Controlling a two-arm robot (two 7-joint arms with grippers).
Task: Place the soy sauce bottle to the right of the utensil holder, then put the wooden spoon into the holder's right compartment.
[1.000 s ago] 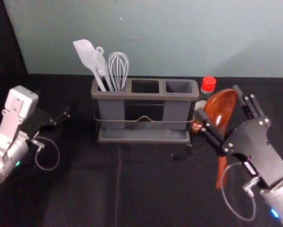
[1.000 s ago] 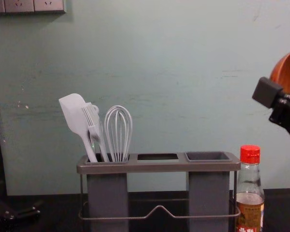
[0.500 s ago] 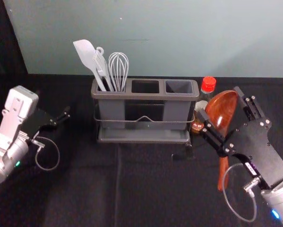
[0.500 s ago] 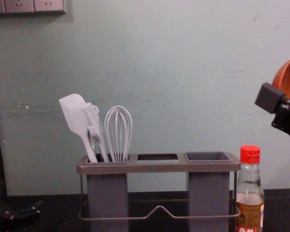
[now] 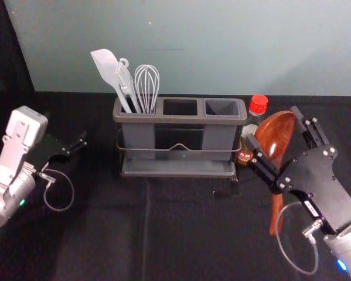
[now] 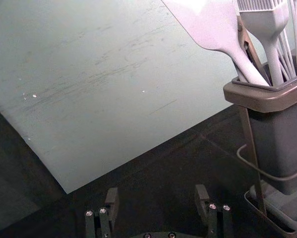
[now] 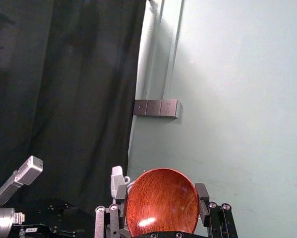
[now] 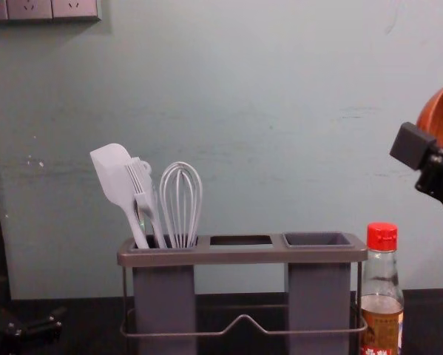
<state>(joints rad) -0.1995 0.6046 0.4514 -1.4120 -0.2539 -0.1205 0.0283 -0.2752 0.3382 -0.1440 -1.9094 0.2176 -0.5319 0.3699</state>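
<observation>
The black cloth-covered bench [image 5: 105, 234] carried a long, dark grey rectangular utensil holder [image 5: 181, 119] with 3 compartments. The black metal left pincer [image 6: 157, 194] was parked off the holder's left side, its 2 fingers well apart and empty. Near the holder's right end, the black metal right pincer [image 7: 161, 192] was raised, its 2 fingers parted by the width of the bowl they gripped: that of the reddish-brown wooden spoon [image 5: 276, 213], handle hanging down. The clear glass soy sauce bottle [image 8: 382, 318] stood upright just beside the holder's right, so step 1 looked done. Step 2 called for keeping the handle tip above the rim, clearing the bottle, and centring over the grey right compartment [image 5: 222, 108] before a slow descent. The smooth, rounded bowl could have twisted if the handle had knocked anything.
</observation>
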